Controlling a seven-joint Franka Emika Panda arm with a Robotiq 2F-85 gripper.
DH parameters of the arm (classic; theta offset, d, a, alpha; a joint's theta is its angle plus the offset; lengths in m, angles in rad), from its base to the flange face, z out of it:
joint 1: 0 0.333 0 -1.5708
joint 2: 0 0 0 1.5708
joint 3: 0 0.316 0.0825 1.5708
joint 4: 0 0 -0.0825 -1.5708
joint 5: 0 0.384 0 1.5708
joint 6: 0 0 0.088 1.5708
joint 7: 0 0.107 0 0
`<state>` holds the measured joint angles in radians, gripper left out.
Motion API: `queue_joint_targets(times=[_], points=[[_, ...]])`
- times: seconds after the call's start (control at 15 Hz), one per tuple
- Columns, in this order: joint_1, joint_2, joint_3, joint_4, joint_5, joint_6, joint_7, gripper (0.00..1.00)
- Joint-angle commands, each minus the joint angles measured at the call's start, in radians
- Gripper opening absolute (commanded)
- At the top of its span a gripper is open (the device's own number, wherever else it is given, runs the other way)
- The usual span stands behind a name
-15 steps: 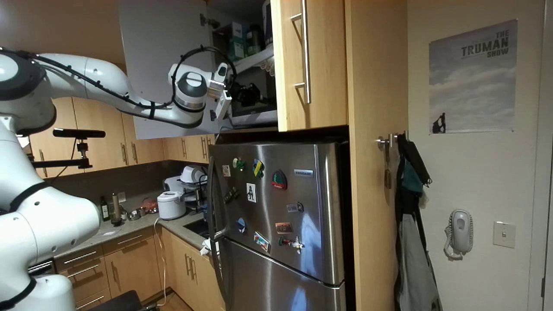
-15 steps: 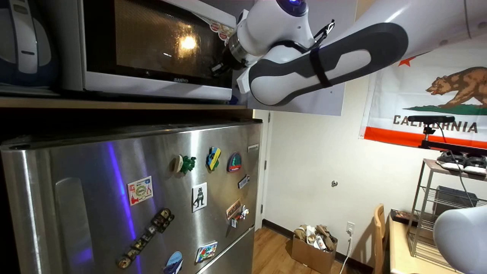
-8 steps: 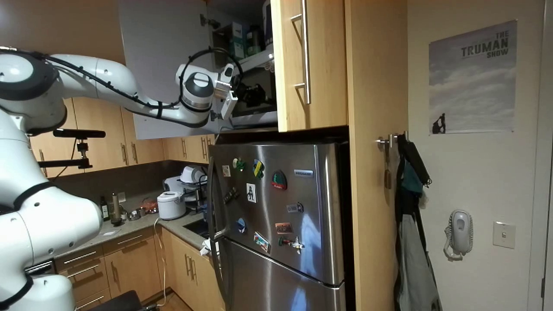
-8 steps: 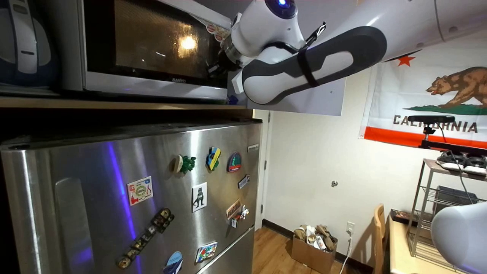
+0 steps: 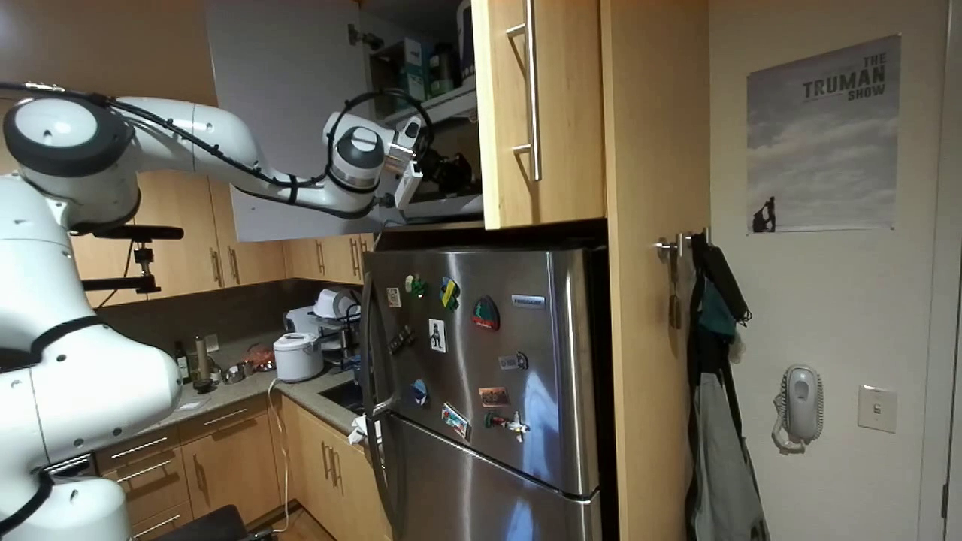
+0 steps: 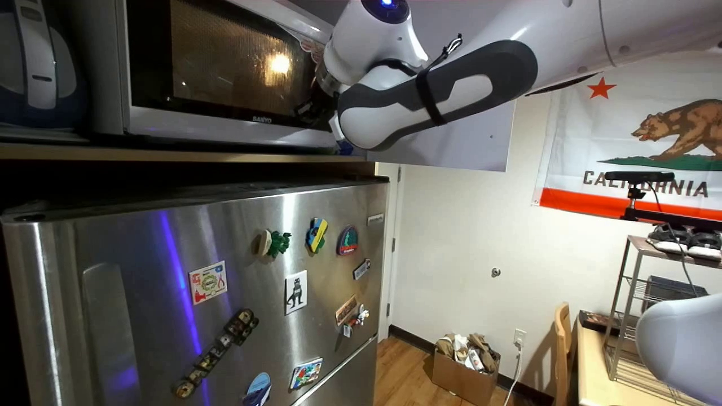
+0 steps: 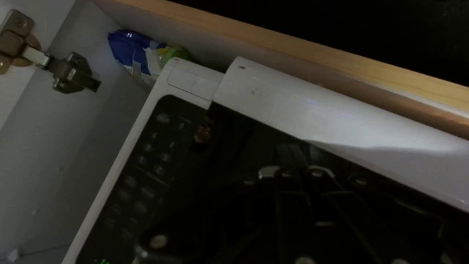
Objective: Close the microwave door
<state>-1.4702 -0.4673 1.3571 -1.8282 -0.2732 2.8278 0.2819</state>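
The microwave door has a white frame and a dark glass window. Its white lower edge shows in an exterior view. In the wrist view the door stands slightly proud of the dark keypad panel, so it looks a little ajar. My gripper is at the lower part of the window near the door's free side. In the wrist view the gripper is shut, its fingertips together with nothing between them. The fingertips appear to touch the glass; the exact contact is too dark to tell.
The microwave stands in an upper cabinet above the steel fridge. The cabinet's white-backed door and wooden door stand open on either side. A hinge and a blue packet are beside the microwave. A wooden shelf edge runs below.
The arm has moved toward the cabinet, with the gripper shifting deeper in. The microwave door's free edge has swung inward with it.
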Motion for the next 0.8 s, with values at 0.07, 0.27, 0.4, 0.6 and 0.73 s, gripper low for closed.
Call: queue_joint_targets(times=[0.07, 0.27, 0.4, 0.6, 0.73], points=[[-0.122, 0.014, 0.094, 0.110, 0.054, -0.075, -0.018, 0.01], [-0.186, 0.004, 0.138, 0.147, 0.088, -0.095, -0.025, 0.01], [-0.220, 0.000, 0.164, 0.164, 0.113, -0.100, -0.029, 0.01], [-0.263, 0.002, 0.203, 0.179, 0.151, -0.100, -0.042, 0.01], [-0.283, 0.012, 0.232, 0.187, 0.172, -0.091, -0.065, 0.01]])
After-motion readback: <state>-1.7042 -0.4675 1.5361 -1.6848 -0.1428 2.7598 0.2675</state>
